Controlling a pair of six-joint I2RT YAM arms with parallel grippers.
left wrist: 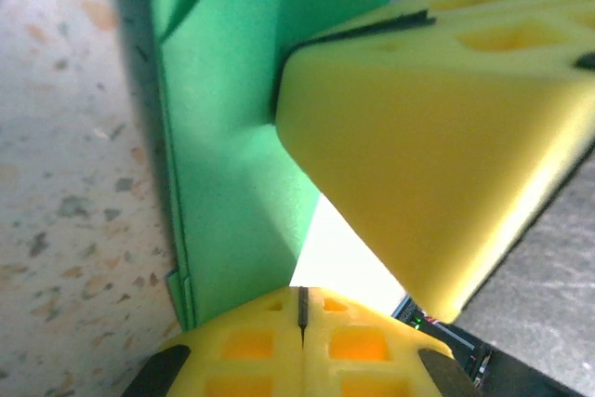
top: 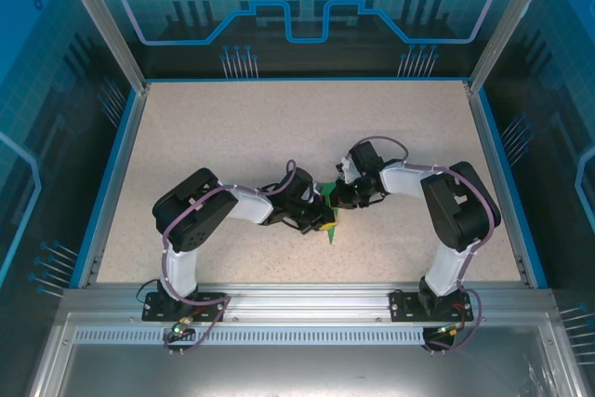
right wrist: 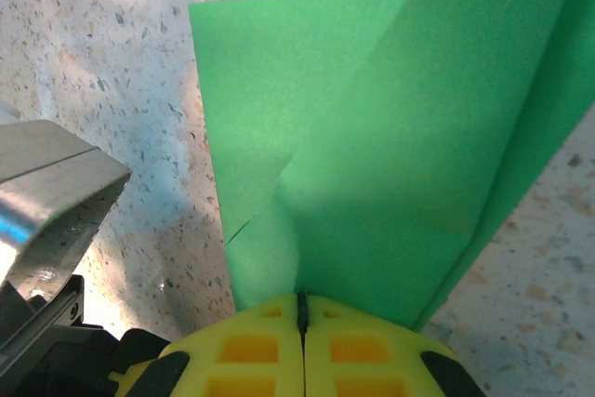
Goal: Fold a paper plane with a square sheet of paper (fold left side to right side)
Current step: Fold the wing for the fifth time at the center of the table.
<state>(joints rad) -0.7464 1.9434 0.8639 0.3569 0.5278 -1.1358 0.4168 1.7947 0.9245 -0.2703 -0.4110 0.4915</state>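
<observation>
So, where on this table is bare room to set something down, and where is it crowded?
Free: the far half of the table, up to the back rim; the near strip between left arm and right arm. Crowded: the centre, where left gripper and right gripper meet on the paper.

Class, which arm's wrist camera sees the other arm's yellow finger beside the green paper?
The left one: a big yellow finger crosses the green paper; the right's shows grey metal instead.
</observation>
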